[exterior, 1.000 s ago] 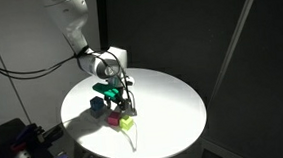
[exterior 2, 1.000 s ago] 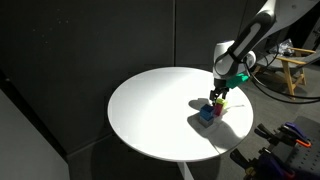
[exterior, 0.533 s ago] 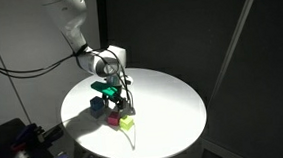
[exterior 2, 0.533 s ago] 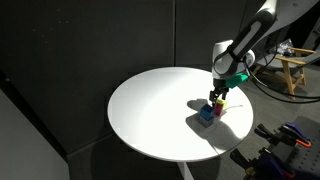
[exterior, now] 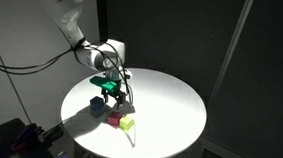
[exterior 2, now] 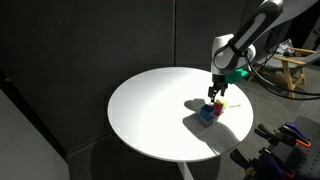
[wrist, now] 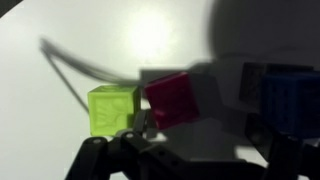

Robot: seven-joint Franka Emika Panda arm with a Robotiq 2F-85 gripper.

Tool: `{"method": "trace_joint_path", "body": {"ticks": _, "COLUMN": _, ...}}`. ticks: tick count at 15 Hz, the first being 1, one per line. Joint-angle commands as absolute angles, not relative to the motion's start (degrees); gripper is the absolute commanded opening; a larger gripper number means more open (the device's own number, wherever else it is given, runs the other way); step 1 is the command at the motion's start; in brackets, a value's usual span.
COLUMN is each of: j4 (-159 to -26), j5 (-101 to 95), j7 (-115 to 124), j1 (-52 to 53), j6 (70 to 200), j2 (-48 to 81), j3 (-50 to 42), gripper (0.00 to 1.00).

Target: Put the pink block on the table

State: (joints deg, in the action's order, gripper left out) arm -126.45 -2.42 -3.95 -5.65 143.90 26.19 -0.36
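The pink block rests on the white table between a yellow-green cube and a dark blue cube. It touches or nearly touches the yellow-green cube and lies in the arm's shadow. In both exterior views it sits below the gripper. My gripper hangs above the cubes with its fingers spread wide and nothing between them. It also shows in both exterior views. The round table carries all four cubes.
The four cubes cluster near one side of the tabletop, yellow-green, blue and grey. A thin cable's shadow lies on the table by the yellow-green cube. Dark curtains surround the table; equipment stands at the sides.
The gripper has risen a little above the cubes. The cubes have not moved.
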Motion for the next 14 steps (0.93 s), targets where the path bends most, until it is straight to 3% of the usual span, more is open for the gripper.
{"method": "trace_joint_path", "body": {"ticks": 1, "j4": -129.65, "j5": -0.81, "j7": -5.1, "j1": -5.27, "j6": 145.36, "j2": 22.14, "j3": 0.22, "gripper": 1.0}}
{"method": "trace_joint_path", "body": {"ticks": 14, "j4": -138.62, "j5": -0.77, "j7": 2.18, "j1": -1.05, "j6": 142.2, "j2": 9.86, "j3": -0.37, "gripper": 1.0}}
